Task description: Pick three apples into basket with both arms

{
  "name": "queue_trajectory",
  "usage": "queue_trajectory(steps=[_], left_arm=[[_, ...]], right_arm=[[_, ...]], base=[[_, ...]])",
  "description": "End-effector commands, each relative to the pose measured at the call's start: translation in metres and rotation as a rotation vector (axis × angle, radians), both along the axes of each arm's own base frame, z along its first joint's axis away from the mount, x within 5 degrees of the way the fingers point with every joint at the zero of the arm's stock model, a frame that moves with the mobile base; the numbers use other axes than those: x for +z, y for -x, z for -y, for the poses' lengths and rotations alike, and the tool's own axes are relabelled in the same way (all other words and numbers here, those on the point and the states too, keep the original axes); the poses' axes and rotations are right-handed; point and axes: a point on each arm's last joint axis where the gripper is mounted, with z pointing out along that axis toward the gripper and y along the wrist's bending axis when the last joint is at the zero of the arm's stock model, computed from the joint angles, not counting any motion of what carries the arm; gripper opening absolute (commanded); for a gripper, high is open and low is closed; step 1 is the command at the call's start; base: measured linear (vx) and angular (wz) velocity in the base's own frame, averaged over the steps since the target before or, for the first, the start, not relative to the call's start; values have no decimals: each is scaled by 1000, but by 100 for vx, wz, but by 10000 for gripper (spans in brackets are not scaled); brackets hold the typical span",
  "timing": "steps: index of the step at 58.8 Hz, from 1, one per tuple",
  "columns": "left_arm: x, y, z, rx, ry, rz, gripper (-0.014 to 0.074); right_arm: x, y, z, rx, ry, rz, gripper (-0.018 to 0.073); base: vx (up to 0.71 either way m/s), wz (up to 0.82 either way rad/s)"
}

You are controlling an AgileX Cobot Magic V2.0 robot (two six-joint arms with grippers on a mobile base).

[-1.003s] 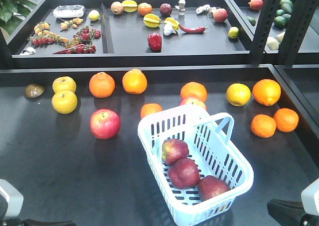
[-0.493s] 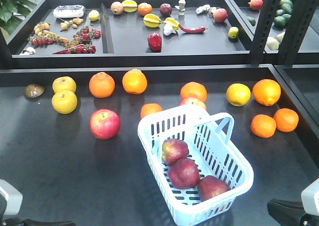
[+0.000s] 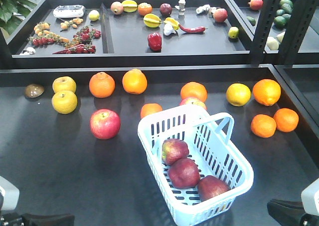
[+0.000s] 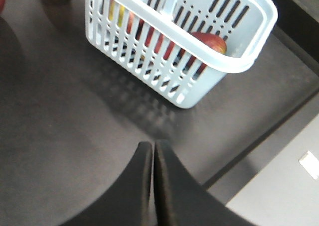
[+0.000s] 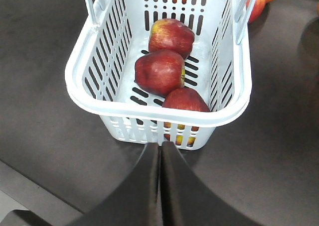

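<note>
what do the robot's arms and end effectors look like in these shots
Each end effector is a pair of smooth matte black fingers, broad at the base and curving to narrow tips: the left end effector, the right end effector. In the front view, only pale grey wrist blocks and black parts show at the bottom corners, left and right. No markings or cables visible.

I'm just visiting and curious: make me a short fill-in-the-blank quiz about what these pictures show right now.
1. The basket holds ____ dark red apples.
2. Both the left gripper and the right gripper have their fingers ____.
3. The basket's handle is ____ the apples, touching none of them.
4. A brighter red apple lies on the table to the basket's ____ in the front view.

Missing words: three; shut; above; left
</note>
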Motion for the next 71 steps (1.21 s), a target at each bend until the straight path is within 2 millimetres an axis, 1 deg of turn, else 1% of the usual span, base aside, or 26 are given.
queue_trajectory(steps=[1, 29, 44, 48, 55, 58, 63, 71], left_arm=[[12, -7, 0, 52, 47, 61, -6], [14, -9, -1, 70, 48, 91, -6], [19, -15, -4, 70, -22, 233, -6], [19, -16, -5, 39, -76, 284, -6], [10, -13, -7, -35, -197, 345, -6], [1, -9, -10, -46, -226, 347, -6], [-11, -3, -16, -18, -211, 326, -6], [-25, 9, -27, 69, -133, 332, -6]], right_arm=[[13, -5, -1, -11, -29, 79, -8], [13, -5, -1, -11, -29, 79, -7], [13, -5, -1, -12, -33, 78, -8], [13, -5, -1, -12, -33, 78, -8], [13, -5, -1, -12, -35, 77, -8], [13, -5, -1, -12, -35, 76, -8], [13, -5, -1, -12, -35, 76, -8], [13, -5, -1, -12, -35, 76, -8]], base=[[0, 0], [0, 0], [0, 0], [0, 0], [0, 0], [0, 0], [0, 0], [0, 0]])
